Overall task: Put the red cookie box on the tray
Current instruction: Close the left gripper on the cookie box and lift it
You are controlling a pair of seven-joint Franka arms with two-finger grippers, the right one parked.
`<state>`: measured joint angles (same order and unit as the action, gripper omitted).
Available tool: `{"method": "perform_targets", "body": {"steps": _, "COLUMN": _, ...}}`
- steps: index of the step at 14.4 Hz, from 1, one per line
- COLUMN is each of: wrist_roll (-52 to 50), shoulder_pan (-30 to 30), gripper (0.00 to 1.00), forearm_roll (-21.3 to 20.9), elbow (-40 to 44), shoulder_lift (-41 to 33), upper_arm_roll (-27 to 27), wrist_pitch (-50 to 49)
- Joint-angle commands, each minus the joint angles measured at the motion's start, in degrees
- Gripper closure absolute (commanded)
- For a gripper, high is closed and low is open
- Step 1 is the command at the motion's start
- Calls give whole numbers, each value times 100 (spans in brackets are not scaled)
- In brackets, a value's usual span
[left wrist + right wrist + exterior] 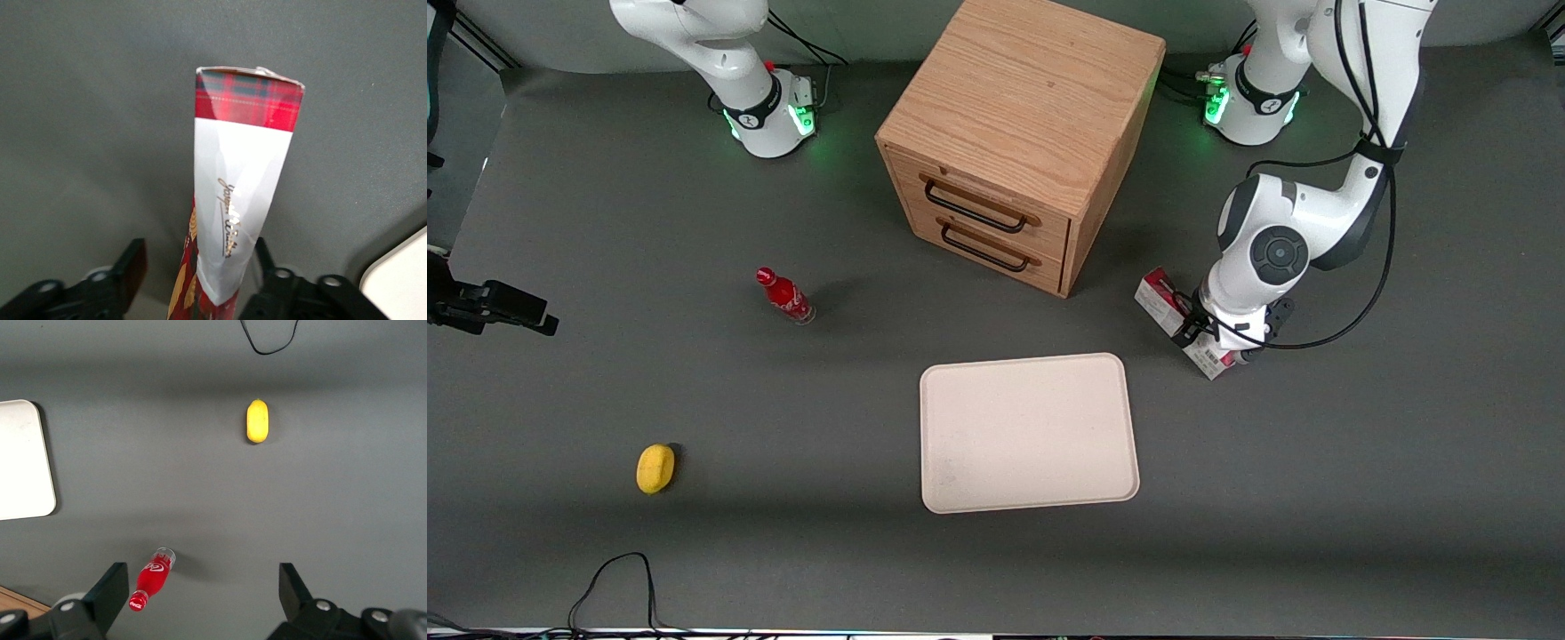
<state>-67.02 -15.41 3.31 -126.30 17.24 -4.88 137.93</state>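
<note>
The red cookie box [1158, 298] lies on the grey table beside the tray [1032, 436], toward the working arm's end and a little farther from the front camera. In the left wrist view the red cookie box [240, 180] shows a tartan end and a white band with gold script. My left gripper [1209, 336] is down over the box's middle. It [200, 250] is open and straddles the carton: one finger [133, 263] stands clear of it, the other finger [265, 257] is close against its side. A corner of the tray [400, 273] shows beside the box.
A wooden drawer cabinet [1023, 133] stands farther from the front camera than the tray. A small red soda bottle [784, 296] and a yellow object [655, 468] lie toward the parked arm's end. A black cable [618, 578] loops at the table's near edge.
</note>
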Motion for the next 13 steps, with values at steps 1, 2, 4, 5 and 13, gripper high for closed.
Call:
{"method": "perform_targets", "body": {"steps": 1, "wrist_roll": -93, "shoulder_pan": -41, "gripper": 100, "forearm_roll": -68, "elbow": 17, "shoulder_lift": -45, "upper_arm_roll": 40, "wrist_pitch": -47}}
{"method": "perform_targets", "body": {"steps": 2, "wrist_roll": -83, "shoulder_pan": -41, "gripper": 100, "forearm_roll": -68, "elbow": 44, "shoulder_lift": -54, "upper_arm_roll": 40, "wrist_pitch": -56}}
{"method": "perform_targets", "body": {"steps": 4, "wrist_roll": -31, "shoulder_pan": -32, "gripper": 100, "forearm_roll": -68, "elbow": 157, "shoulder_lift": -63, "upper_arm_roll": 40, "wrist_pitch": -108}}
{"method": "perform_targets", "body": {"steps": 5, "wrist_roll": 74, "shoulder_pan": -23, "gripper": 100, "forearm_roll": -68, "elbow": 254, "shoulder_lift": -89, "upper_arm_roll": 40, "wrist_pitch": -300}}
{"method": "perform_targets", "body": {"steps": 13, "wrist_roll": 1892, "shoulder_pan": 223, "gripper": 100, "forearm_roll": 3, "elbow": 3573, "shoulder_lift": -28, "upper_arm_roll": 233, "wrist_pitch": -3963}}
